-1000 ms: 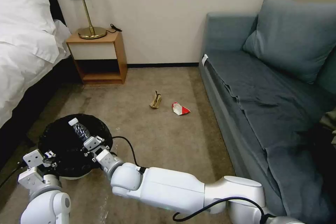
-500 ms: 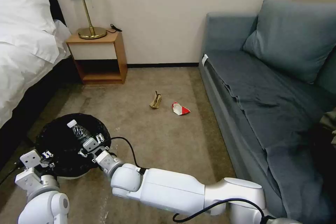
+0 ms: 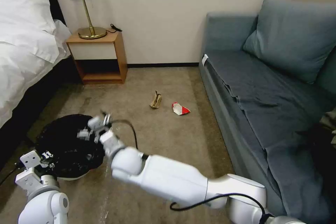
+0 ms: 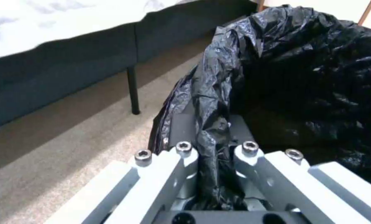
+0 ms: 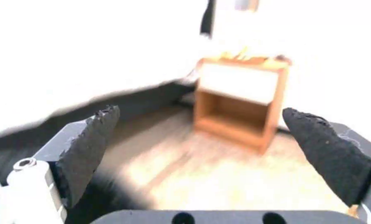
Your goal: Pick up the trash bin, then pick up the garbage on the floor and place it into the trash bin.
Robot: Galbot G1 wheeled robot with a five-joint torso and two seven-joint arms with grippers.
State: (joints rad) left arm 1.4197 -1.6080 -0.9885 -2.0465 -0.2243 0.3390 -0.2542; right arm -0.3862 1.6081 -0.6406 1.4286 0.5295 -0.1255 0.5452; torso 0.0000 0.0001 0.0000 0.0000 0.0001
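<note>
Left gripper (image 4: 212,149) clamped on the bin (image 3: 66,145) rim, black bag bunched between the fingers, bin at lower left by the bed (image 3: 24,42). Right gripper (image 3: 94,129) at the bin's far edge, blurred, jaws wide, nothing held. Tan scrap (image 3: 155,99) and red carton (image 3: 180,108) on the carpet, well beyond both.

Left gripper (image 4: 212,149) at bottom centre of frame, fingers (image 4: 160,174) clamped on the rim of the trash bin (image 4: 318,77), black bag liner pinched between them. The bin's crinkled bag fills the right half and upper right. Bin interior dark, contents not discernible. Beige carpet (image 4: 69,149) lower left. Dark bed base with a thin black bed leg (image 4: 132,90) upper left, white bedding (image 4: 48,21) above.
</note>
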